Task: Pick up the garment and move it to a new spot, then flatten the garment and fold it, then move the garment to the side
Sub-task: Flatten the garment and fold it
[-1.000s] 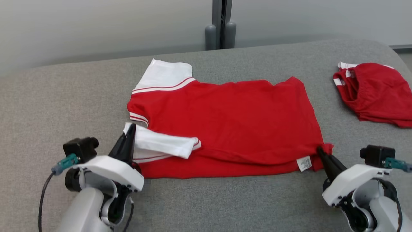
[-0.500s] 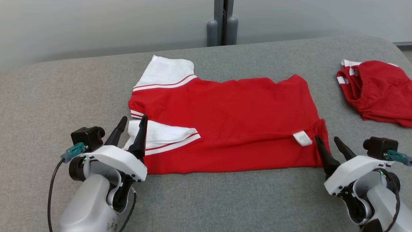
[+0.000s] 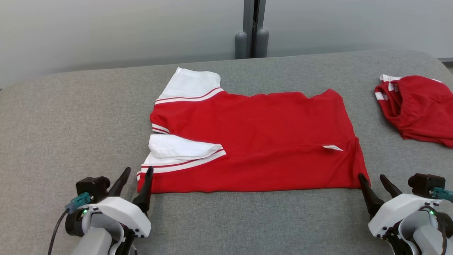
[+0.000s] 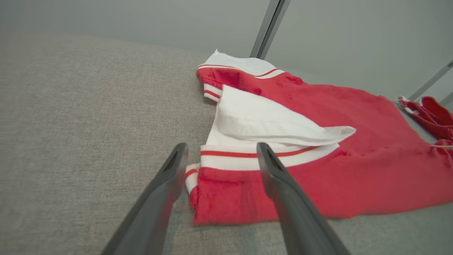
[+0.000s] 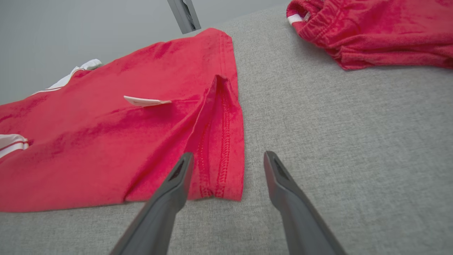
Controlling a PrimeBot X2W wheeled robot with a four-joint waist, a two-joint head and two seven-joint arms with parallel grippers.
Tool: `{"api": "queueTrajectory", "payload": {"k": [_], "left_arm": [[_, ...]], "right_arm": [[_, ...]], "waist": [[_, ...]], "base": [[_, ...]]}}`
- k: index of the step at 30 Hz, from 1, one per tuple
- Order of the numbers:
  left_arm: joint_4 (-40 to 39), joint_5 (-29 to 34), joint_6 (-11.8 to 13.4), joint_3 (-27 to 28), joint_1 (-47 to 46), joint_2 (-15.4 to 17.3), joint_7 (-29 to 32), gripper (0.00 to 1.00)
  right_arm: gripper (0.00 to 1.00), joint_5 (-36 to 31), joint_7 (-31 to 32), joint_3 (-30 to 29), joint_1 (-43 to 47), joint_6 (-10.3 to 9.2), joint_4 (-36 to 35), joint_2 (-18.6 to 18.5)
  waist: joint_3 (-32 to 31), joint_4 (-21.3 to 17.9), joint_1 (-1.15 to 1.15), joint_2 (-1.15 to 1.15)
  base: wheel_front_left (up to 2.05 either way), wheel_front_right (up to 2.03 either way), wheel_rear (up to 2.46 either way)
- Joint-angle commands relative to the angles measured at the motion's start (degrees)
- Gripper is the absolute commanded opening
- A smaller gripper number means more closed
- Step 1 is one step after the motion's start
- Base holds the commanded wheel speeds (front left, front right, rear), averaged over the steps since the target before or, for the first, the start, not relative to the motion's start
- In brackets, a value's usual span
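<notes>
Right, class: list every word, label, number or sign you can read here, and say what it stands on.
None can be read.
The white label on the red shirt lies nearly edge-on, so any print on it is too small to read.
The second red garment shows no writing.

Setting, as I see it from my station: a test room or lab rather than a home, though I cannot be certain. I work over a broad pad (image 3: 226, 219) covered in grey woven cloth, rounded at its far edge, before a plain pale wall (image 3: 106, 32). Behind stands a dark upright post (image 3: 252, 21) flanked by two grey cylinders (image 3: 241, 45). On the pad lie a red-and-white shirt (image 3: 269, 134) and, well apart, red shorts (image 3: 421, 106).
</notes>
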Motion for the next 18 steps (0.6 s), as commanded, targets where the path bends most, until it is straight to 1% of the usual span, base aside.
{"api": "queueTrajectory", "payload": {"k": [1, 4, 10, 13, 18], "left_arm": [[0.1, 0.0, 0.3, 0.4, 0.2, 0.5, -0.4, 1.00], [1.3, 0.7, 0.8, 0.2, -0.1, 1.1, -0.2, 1.00], [2.4, 0.6, 0.6, -0.4, -0.7, 0.3, -0.2, 1.00], [3.7, 0.8, 0.4, -1.0, -0.7, 0.3, 0.1, 1.00], [6.2, 1.5, 0.8, -2.4, -1.3, -0.3, 1.2, 1.00]], "right_arm": [[1.00, -0.1, -0.6, 0.3, -0.5, 0.01, 0.5, -0.2], [1.00, -0.4, -1.0, 1.2, -1.3, 0.01, 0.8, 0.3], [1.00, -1.7, -2.1, 3.2, -2.3, 0.01, 1.4, 1.0], [1.00, -3.4, -2.4, 4.2, -2.8, 0.01, 3.1, 0.5], [1.00, -5.0, -2.8, 4.8, -4.0, 0.01, 6.1, 1.1]], "waist": [[0.3, 0.1, 0.00, 0.00], [0.8, 0.1, 0.00, 0.00], [1.3, -0.1, 0.00, 0.00], [1.4, -0.1, 0.00, 0.00], [1.7, 0.0, 0.00, 0.00]], "base": [[0.00, 0.00, 0.00], [0.00, 0.00, 0.00], [0.00, 0.00, 0.00], [0.00, 0.00, 0.00], [0.00, 0.00, 0.00]]}}
